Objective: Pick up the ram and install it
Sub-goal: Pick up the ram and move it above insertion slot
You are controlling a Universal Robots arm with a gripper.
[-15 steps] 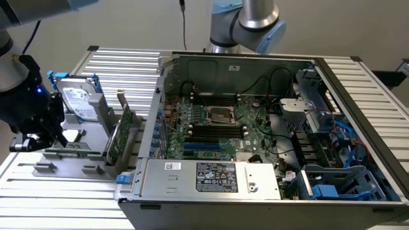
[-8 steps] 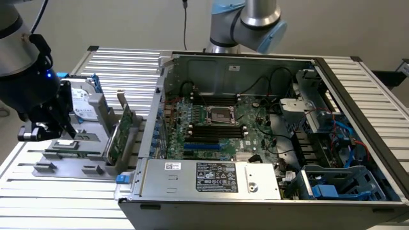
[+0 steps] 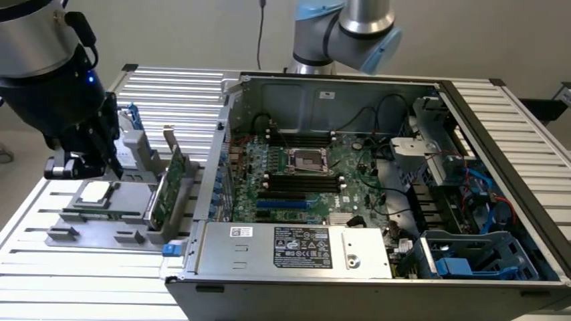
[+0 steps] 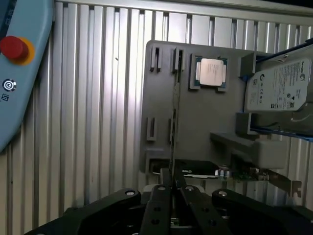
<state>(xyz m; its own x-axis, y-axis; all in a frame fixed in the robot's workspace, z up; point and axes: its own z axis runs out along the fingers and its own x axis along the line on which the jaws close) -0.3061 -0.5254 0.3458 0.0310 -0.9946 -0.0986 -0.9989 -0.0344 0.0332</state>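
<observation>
The ram shows edge-on as a thin dark strip that runs straight into my gripper, whose black fingers are shut on its near end. It lies along a row of slots in the grey holder; I cannot tell if it is clear of them. In the exterior view my gripper hangs over the back left of that holder, at the exterior view's left, outside the open computer case. The motherboard's black memory slots lie in the middle of the case.
A silver processor chip rests on the holder beside the ram. A green expansion card stands upright in the holder, on the side next to the case. A hard drive sits beyond the chip. A pendant with a red button lies on the ribbed table.
</observation>
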